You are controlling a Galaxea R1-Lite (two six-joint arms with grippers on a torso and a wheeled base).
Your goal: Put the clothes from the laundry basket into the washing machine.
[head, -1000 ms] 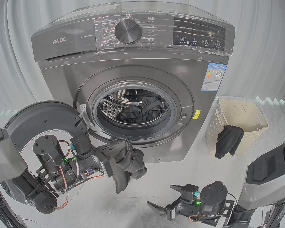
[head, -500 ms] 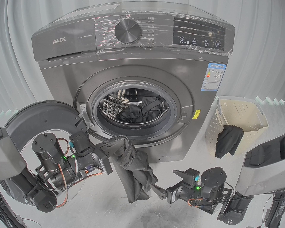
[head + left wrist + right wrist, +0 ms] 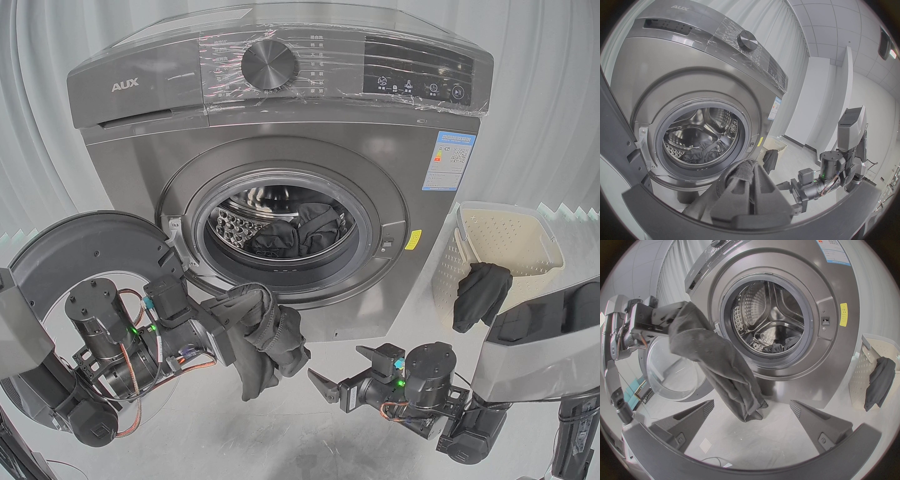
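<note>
My left gripper [image 3: 232, 307] is shut on a dark grey garment [image 3: 270, 340], which hangs in a bunch below the washing machine's open drum [image 3: 284, 228]. The same garment [image 3: 737, 170] is pinched between the fingers in the left wrist view. Just to the right of its lower end, my right gripper [image 3: 334, 364] is open and low over the floor, and the garment [image 3: 718, 358] dangles ahead of its spread fingers [image 3: 693, 418]. Dark clothes [image 3: 297, 232] lie inside the drum. Another dark garment [image 3: 478, 300] drapes over the rim of the cream laundry basket [image 3: 531, 237].
The round washer door [image 3: 81, 250] is swung open to the left, behind my left arm. The basket stands on the floor against the machine's right side. A bare grey floor [image 3: 250, 431] lies in front of the machine, and curtains hang behind it.
My right arm has moved left toward the hanging garment, its gripper staying open. The garment hung out longer half a second ago and is now bunched again. The left arm has barely shifted.
</note>
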